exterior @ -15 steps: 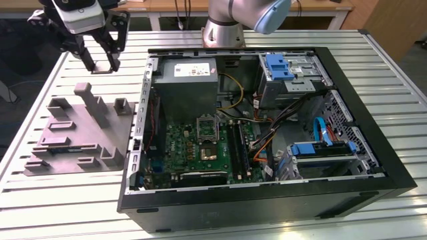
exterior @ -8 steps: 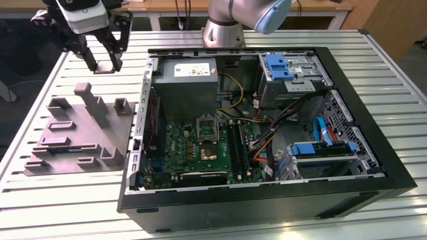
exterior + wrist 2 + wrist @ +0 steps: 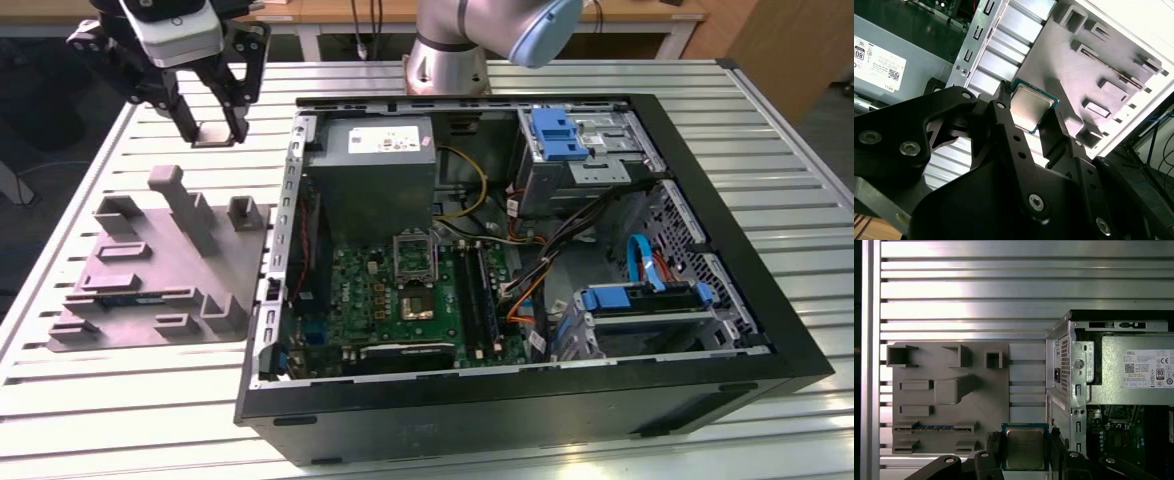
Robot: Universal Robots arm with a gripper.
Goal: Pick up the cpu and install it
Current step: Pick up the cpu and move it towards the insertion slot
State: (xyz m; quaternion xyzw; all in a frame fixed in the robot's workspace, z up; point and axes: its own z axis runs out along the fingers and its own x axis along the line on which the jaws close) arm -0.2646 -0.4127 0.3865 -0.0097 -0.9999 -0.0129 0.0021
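Aloft, the gripper (image 3: 211, 132) clasps the cpu (image 3: 1025, 449) near holder (image 3: 147, 270) and case (image 3: 534, 410).

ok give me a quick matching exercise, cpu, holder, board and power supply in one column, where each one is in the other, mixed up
Things:
1. cpu
2. holder
3. board
4. power supply

Places:
A. flat on the slatted table, outside the case
B. green, lying on the floor of the open case
C. gripped in the hand, up off the table
D. grey box with a white label, inside the case

Pairs: 1-C, 2-A, 3-B, 4-D
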